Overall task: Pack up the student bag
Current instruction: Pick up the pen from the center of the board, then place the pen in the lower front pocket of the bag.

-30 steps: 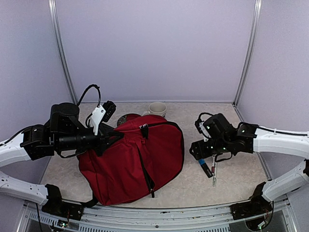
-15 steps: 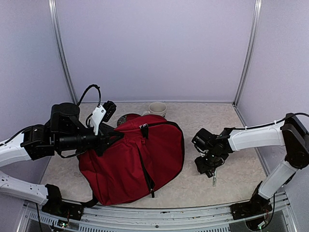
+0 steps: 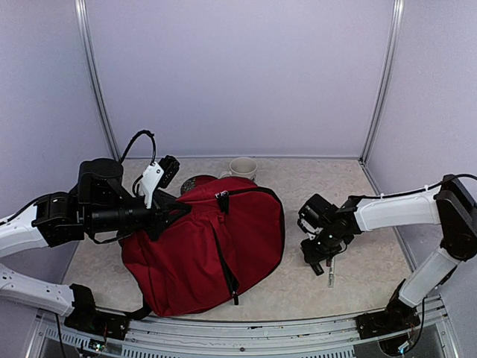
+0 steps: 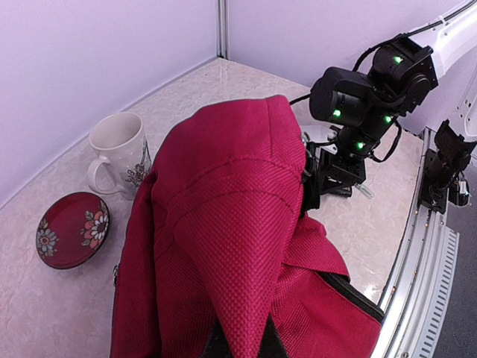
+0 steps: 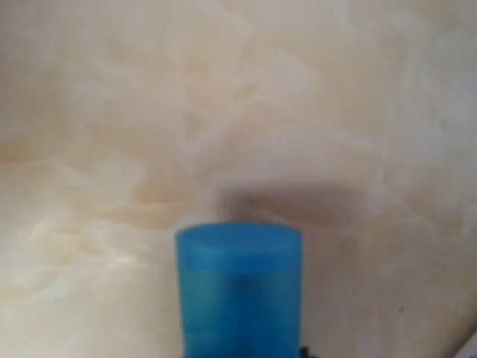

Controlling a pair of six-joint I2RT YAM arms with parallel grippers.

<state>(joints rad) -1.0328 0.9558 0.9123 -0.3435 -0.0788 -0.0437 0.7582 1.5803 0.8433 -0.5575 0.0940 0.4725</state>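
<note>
Blurred blue cylinder (image 5: 239, 289) against marbled tabletop (image 5: 112, 112)

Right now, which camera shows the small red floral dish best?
The left wrist view: the red floral dish lies fully visible beside the white mug, its flowers clear. The top external view shows only a sliver behind the student bag. The right wrist view misses it.

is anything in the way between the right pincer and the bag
Nothing visible is. Only bare table lies between the right pincer and the right side of the bag. The mug and plate sit behind the bag, off that line.
</note>
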